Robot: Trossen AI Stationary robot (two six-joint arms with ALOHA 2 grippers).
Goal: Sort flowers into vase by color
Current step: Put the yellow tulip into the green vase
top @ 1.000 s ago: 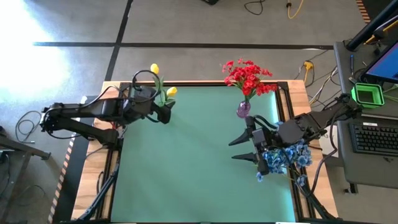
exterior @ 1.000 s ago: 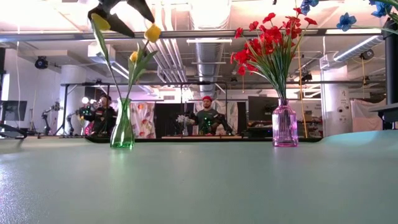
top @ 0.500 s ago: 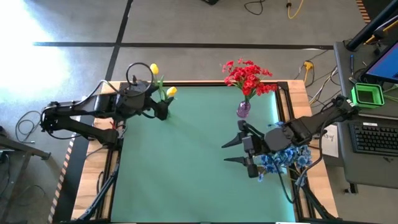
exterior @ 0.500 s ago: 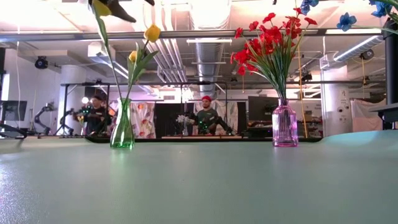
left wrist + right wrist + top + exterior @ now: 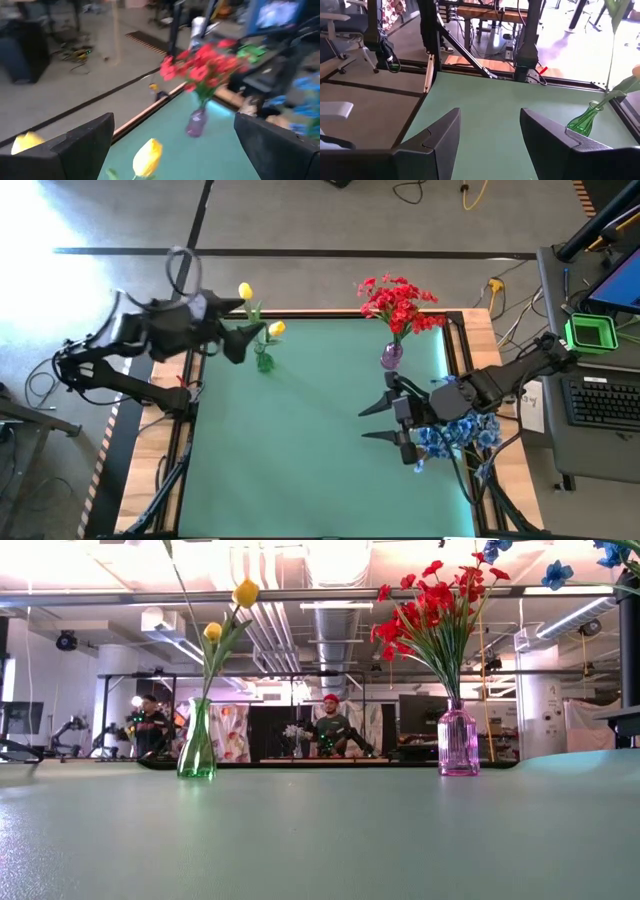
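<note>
Pulling back off the green vase [image 5: 264, 362], my left gripper [image 5: 236, 341] spreads wide and empty. Green mat [image 5: 310, 440], busy workshop behind. Yellow flowers [image 5: 243, 593] stand upright; red ones [image 5: 398, 302] fill the purple vase [image 5: 391, 356]. Right gripper [image 5: 378, 422] hangs half-open beside blue flowers [image 5: 459, 434].

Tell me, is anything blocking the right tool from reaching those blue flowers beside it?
Nothing visible does. The right tool hangs open over bare green mat, and the blue flowers sit just behind it at the table's right edge. The purple vase of red flowers stands off to one side.
</note>
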